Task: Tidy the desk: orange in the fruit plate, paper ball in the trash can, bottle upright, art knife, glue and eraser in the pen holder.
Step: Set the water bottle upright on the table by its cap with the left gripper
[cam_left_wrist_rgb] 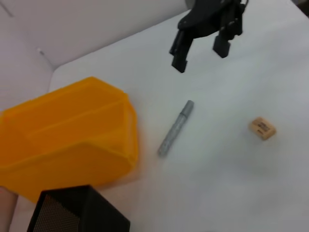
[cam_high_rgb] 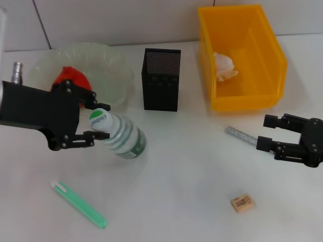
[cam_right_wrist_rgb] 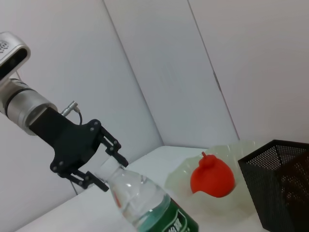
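My left gripper (cam_high_rgb: 103, 121) is shut on the white cap of the bottle (cam_high_rgb: 123, 137), which it holds tilted; both also show in the right wrist view, gripper (cam_right_wrist_rgb: 112, 170) and bottle (cam_right_wrist_rgb: 154, 212). The orange (cam_high_rgb: 70, 78) lies in the fruit plate (cam_high_rgb: 113, 63). The paper ball (cam_high_rgb: 224, 66) lies in the trash can (cam_high_rgb: 252, 96). The pen holder (cam_high_rgb: 161, 80) stands between them. The eraser (cam_high_rgb: 243, 202) lies at the front right. My right gripper (cam_high_rgb: 268, 133) is open and empty, just right of a grey stick (cam_high_rgb: 241, 135).
A green stick with a white end (cam_high_rgb: 78, 204) lies at the front left. The left wrist view shows the grey stick (cam_left_wrist_rgb: 175, 128) between the trash can (cam_left_wrist_rgb: 72, 130) and the eraser (cam_left_wrist_rgb: 262, 128), with the right gripper (cam_left_wrist_rgb: 200, 55) beyond it.
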Motion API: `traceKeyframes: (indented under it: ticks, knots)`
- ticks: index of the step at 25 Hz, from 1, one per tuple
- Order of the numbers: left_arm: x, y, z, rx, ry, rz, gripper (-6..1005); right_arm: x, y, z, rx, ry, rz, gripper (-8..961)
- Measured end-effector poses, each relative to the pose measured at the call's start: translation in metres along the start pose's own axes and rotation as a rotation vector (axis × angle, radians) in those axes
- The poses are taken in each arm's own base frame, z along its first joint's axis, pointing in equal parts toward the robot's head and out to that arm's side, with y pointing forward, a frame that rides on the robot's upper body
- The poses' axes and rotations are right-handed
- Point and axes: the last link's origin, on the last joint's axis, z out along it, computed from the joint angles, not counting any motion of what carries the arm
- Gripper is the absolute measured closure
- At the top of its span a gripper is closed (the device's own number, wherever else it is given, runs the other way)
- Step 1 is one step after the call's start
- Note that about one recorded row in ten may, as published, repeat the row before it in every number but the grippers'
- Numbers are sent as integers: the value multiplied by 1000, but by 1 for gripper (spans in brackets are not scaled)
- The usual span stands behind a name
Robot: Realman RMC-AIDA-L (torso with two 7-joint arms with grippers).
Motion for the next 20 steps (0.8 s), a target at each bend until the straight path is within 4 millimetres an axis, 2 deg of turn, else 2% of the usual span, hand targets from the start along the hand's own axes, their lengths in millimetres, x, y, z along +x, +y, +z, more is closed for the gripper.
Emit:
traceKeyframes:
  ticks: [12, 20]
  knots:
    - [-2, 9, -26, 30, 37, -65, 539, -2, -1, 2, -5, 4, -9, 176]
    - [-10, 6, -39, 74, 41, -209, 533, -2, -1, 2, -5, 4, -14, 178]
